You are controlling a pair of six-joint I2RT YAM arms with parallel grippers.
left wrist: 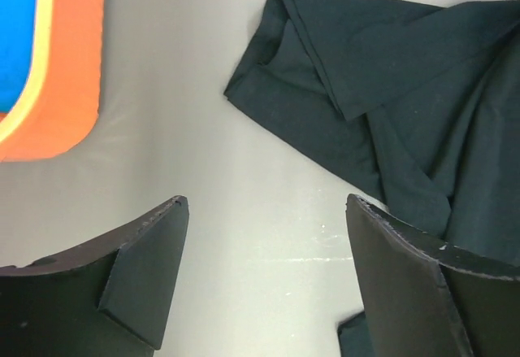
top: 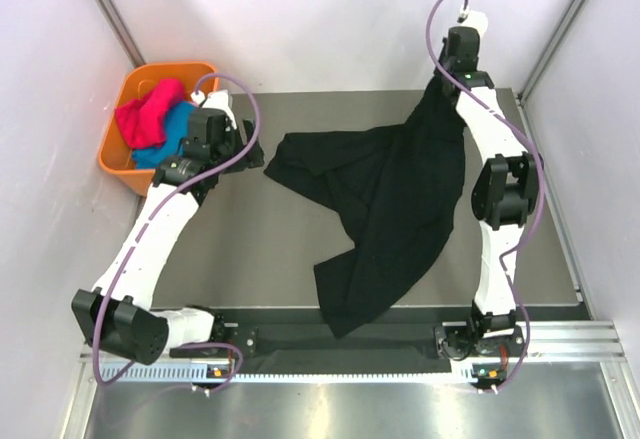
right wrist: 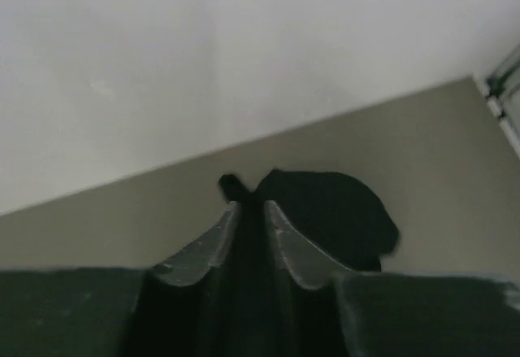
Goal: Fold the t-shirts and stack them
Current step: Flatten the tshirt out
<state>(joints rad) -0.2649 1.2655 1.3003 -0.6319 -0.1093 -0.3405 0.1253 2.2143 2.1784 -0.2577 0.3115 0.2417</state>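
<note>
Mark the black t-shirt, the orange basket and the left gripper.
black t-shirt (top: 400, 199): top external view, middle of the spread cloth.
orange basket (left wrist: 73, 48): left wrist view, on its rim.
left gripper (left wrist: 268, 211): left wrist view, midway between its open fingertips.

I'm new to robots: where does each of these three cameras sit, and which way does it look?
Top external: above and behind, looking down on the table, black t-shirt and orange basket; both arms show.
Left wrist: on the left arm, facing down at the table; its open left gripper shows.
Right wrist: raised, facing the back wall; the right gripper pinches the t-shirt.
Shared: all three see the black t-shirt.
</note>
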